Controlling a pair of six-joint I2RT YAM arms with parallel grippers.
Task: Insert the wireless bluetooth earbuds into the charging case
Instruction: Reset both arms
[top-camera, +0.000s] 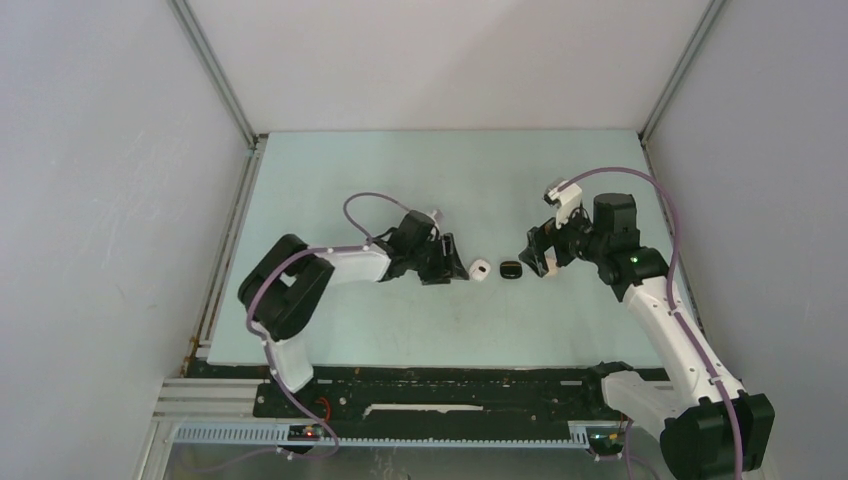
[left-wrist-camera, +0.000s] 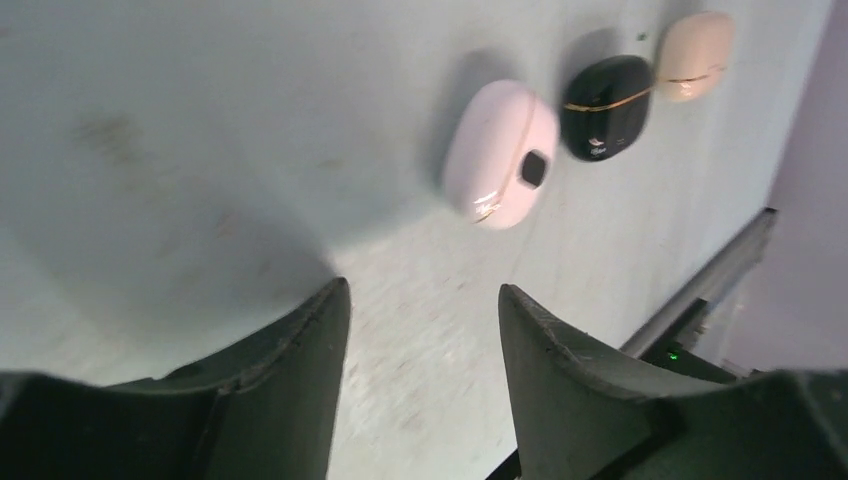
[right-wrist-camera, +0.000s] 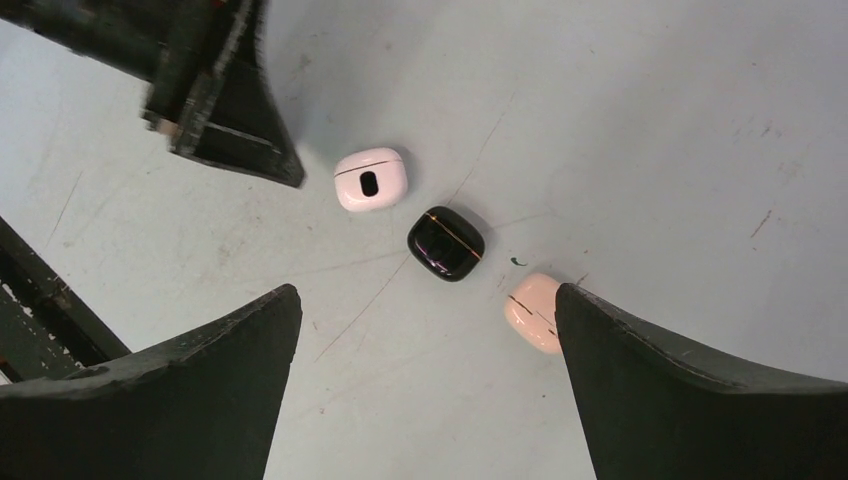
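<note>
Both tools are empty, fingers apart. The left tool (left-wrist-camera: 422, 300) has the white case (left-wrist-camera: 500, 155) at its 1 o'clock, and the right tool (right-wrist-camera: 428, 300) hangs over the black case (right-wrist-camera: 446, 243). A pale pink case (right-wrist-camera: 533, 310) lies at the black one's 4 o'clock. All three sit close together mid-surface (top-camera: 400, 180), lids apparently shut. I see no earbuds in any view (none loose, at least). My judgement is that a lid must open first: I would pin one case and lift its lid, though the neighbouring cases crowd the approach.
</note>
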